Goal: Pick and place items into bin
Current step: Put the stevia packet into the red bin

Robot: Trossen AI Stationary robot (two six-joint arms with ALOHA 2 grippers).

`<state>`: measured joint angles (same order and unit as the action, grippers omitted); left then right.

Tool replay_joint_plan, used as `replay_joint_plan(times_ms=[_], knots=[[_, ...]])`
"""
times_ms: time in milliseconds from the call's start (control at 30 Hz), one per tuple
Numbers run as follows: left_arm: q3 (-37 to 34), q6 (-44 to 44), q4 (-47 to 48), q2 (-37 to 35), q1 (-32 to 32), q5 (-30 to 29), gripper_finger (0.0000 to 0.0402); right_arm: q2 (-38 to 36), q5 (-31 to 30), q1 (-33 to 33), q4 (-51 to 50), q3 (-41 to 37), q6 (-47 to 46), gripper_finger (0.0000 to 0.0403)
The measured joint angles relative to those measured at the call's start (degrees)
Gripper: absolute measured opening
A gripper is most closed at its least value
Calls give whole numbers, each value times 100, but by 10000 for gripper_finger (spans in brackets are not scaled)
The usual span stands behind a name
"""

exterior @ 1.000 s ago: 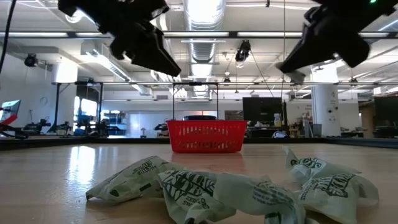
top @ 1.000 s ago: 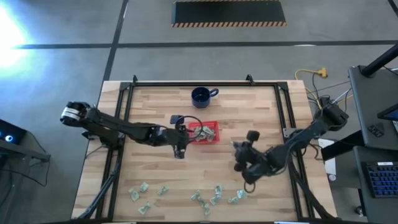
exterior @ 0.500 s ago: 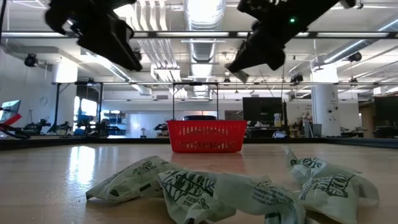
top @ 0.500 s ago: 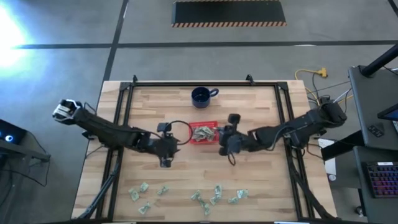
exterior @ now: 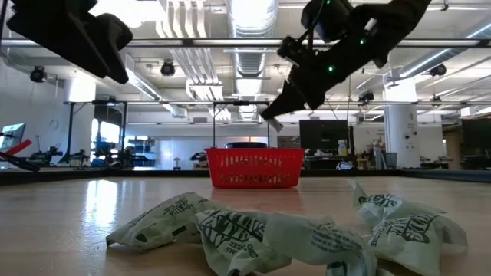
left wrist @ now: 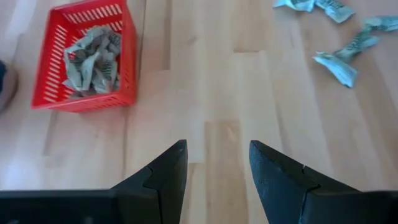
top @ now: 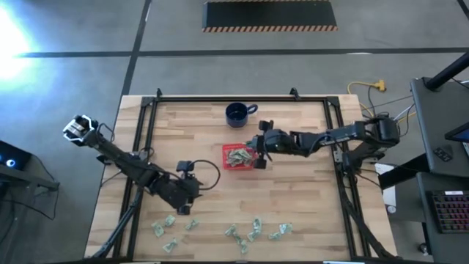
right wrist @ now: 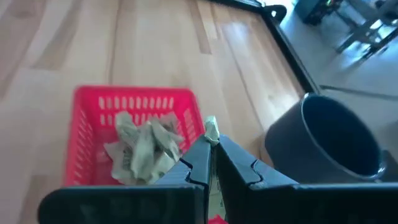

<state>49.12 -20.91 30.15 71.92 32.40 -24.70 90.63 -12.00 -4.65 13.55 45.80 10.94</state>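
right arm (top: 257, 144) outstretched over bin (top: 227, 149)

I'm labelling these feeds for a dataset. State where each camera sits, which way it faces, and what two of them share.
High view: overhead, straight down on the table; both arms show.
Low view: at tabletop height, level across the wrappers; both arms enter from above.
Left wrist view: past the open left gripper, toward bare wood.
Right wrist view: past the right gripper, shut on a wrapper piece, beside the mug.
All four share the red bin.

The dark print on the wrappers (exterior: 253, 234) cannot be read.
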Motion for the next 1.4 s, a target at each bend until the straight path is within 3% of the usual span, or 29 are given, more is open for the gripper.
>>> replay_joint_plan(times_ms=[467,867,1100,1400], knots=[[2,-625,-8,2,186,84,157,468,506,-161,209,-15,2,18],[2,-1579,-12,10,363,783,157,415,512,-161,214,-15,222,127],[13,-2682,-241,677,692,1250,157,158,500,-57,166,-11,440,148],[332,-3419,-416,1686,885,1651,157,-88,501,105,116,-34,573,139]])
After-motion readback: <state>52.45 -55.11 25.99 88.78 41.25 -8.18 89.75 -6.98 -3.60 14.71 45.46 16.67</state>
